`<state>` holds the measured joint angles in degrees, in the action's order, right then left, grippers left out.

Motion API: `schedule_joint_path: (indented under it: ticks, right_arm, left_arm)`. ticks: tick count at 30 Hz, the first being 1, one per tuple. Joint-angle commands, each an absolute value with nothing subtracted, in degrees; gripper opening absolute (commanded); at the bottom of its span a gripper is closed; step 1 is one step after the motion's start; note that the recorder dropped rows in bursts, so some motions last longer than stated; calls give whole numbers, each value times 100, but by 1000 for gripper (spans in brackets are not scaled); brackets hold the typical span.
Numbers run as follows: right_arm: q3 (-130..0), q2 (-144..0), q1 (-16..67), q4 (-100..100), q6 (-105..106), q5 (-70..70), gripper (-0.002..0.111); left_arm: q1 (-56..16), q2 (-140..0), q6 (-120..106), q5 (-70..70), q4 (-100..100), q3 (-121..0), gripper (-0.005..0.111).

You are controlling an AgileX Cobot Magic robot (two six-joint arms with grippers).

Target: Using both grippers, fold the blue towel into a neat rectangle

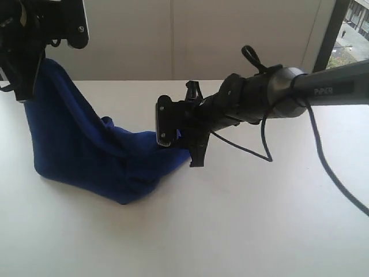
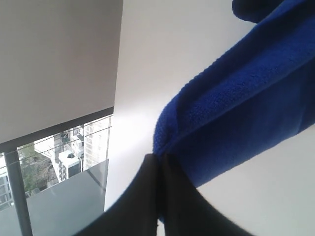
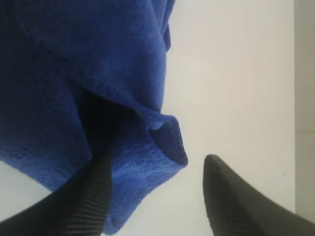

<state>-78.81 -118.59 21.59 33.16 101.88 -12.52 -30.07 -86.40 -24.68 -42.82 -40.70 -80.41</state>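
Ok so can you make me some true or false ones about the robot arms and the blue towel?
1. The left gripper is pinched shut on the blue towel. True.
2. The blue towel lies flat and neatly folded. False: one end hangs high from the left gripper, and the rest droops in a rumpled heap onto the table.
3. The right gripper has its jaws open. True.
4. The right gripper is lifted up as high as the left gripper. False: it is down low by the table, at the towel's lower edge.
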Motion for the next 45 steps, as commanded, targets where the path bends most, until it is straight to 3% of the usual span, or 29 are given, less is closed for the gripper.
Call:
schedule_joint_path:
  ticks: [1, 3, 5, 8, 17, 21, 25, 27, 36, 45]
  right_arm:
    - [-8089, -12193, 2160, 3441, 10266, -1162, 47]
    - [-8150, -12277, 2160, 3510, 10266, -1173, 41]
    - [-8159, -12297, 2160, 3510, 10210, -1147, 28]
    - [-8159, -12299, 2160, 3510, 9716, -1108, 0]
    - [-8159, -11725, 2160, 3500, 8618, -1518, 1]
    - [-8159, -11618, 2122, 3302, 6312, -1614, 15]
    - [-8159, -11418, 2053, 3191, 5381, -1566, 8]
    - [-8268, -11358, 1991, 2900, 5408, -2022, 0]
    - [-10386, -11910, 1038, 2856, 6264, -6295, 0]
    - [-11015, -12806, 1091, 2845, 7406, -6323, 2]
  left_arm:
    - [-2982, -8732, -2417, -4311, -4028, -8076, 0]
    - [-2982, -8798, -2417, -4311, -4028, -8076, 0]
    - [-2982, -8854, -2417, -4311, -4028, -8076, 0]
    - [-2982, -8864, -2417, -4334, -4017, -8063, 0]
    - [-2982, -8864, -2417, -4373, -4005, -8063, 0]
    - [-2982, -8864, -2417, -4373, -3899, -8063, 0]
    - [-2982, -8864, -2417, -4373, -3872, -8063, 0]
    - [-2982, -8864, -2417, -4373, -3857, -8063, 0]
    - [-2982, -8864, -2417, -4293, -3702, -8063, 0]
    - [-2982, -8864, -2417, -4315, -3620, -8063, 0]
